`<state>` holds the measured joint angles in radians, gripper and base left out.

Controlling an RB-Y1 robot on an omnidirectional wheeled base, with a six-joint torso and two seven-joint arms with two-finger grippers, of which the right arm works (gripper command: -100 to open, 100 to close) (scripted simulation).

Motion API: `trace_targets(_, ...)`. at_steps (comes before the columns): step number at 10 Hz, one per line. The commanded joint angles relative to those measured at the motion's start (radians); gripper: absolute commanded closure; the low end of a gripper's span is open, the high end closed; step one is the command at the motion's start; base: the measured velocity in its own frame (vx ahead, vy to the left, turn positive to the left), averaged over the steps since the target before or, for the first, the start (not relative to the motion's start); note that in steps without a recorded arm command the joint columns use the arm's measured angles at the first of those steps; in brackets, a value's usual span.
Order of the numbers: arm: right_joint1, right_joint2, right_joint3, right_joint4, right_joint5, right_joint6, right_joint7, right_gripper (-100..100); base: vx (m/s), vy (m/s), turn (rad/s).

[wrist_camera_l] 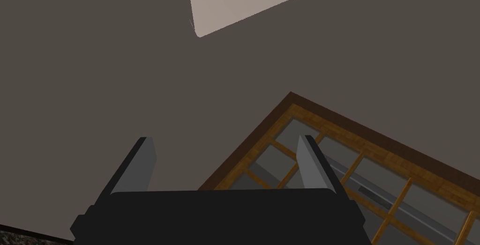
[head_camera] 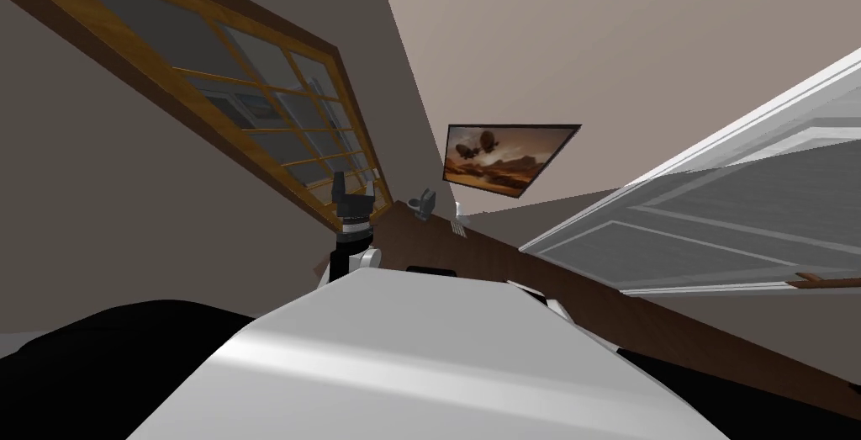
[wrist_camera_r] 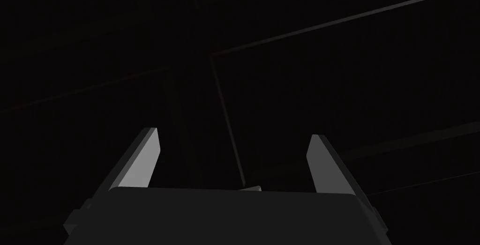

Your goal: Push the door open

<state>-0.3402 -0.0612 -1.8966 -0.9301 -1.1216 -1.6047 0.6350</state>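
The big white door with flat sunk panels (head_camera: 715,225) is standing over on my right, well apart from both my grippers. Nothing of mine is touching it. My left gripper (head_camera: 353,191) is pointing up, just beside the near corner of the window with the brown wooden frame (head_camera: 252,98), and its two fingers are spread wide with nothing between them. My right gripper (wrist_camera_r: 234,137) is holding its fingers wide apart too, facing a dim dark surface with thin lines. A framed brown picture (head_camera: 509,157) is hanging on the far wall between window and door, with open room below it.
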Motion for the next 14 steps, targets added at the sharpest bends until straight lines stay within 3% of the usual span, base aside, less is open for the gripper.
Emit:
trace_targets(1,-0.005,0.0,-0.025,0.029,-0.015,-0.018,0.004,-100,-0.017,0.175,-0.119)
trace_targets(3,-0.008,0.002,-0.034,0.036,-0.02,-0.025,0.007,-100,-0.013,0.116,-0.058)
trace_targets(5,-0.024,0.01,-0.077,0.066,-0.044,-0.054,0.024,-100,-0.023,0.122,-0.134)
trace_targets(12,-0.056,0.034,-0.181,0.134,-0.097,-0.127,0.06,-100,-0.044,0.185,-0.107)
trace_targets(14,-0.058,0.035,-0.184,0.139,-0.098,-0.132,0.057,-100,-0.039,0.129,-0.091)
